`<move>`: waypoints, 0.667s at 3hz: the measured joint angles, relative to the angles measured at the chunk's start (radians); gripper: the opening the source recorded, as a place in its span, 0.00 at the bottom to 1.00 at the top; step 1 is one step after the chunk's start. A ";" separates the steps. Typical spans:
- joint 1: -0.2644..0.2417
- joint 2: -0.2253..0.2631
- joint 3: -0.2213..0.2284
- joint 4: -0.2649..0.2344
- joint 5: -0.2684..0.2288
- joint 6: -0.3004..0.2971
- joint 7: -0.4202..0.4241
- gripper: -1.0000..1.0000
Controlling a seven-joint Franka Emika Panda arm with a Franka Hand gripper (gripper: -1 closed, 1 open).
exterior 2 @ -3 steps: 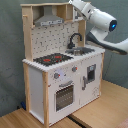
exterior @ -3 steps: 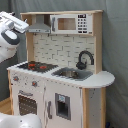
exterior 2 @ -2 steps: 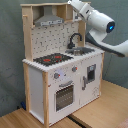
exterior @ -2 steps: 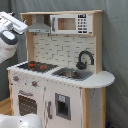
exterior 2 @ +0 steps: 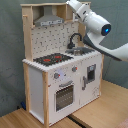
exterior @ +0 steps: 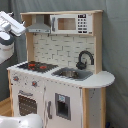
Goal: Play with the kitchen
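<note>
**Arm raised beside the toy kitchen's top**

The kitchen (exterior: 60,70) (exterior 2: 62,70) stands upright on a wooden floor (exterior 2: 107,107) before a grey curtain (exterior: 116,45). Its black-red stovetop (exterior: 34,65) (exterior 2: 51,59) lies beside the sink (exterior: 70,74) with its black faucet (exterior: 85,59) (exterior 2: 75,40). The white arm (exterior 2: 95,22) reaches up by the grey hood (exterior 2: 50,20); its tool is released.

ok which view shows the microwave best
The first exterior view: the microwave faces the camera, with door and keypad visible. In the second exterior view the robot arm covers that upper corner of the kitchen, hiding it.
</note>
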 joint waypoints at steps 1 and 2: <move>-0.021 -0.040 -0.015 0.019 0.000 -0.064 0.072 1.00; -0.038 -0.073 -0.030 0.035 0.000 -0.129 0.137 1.00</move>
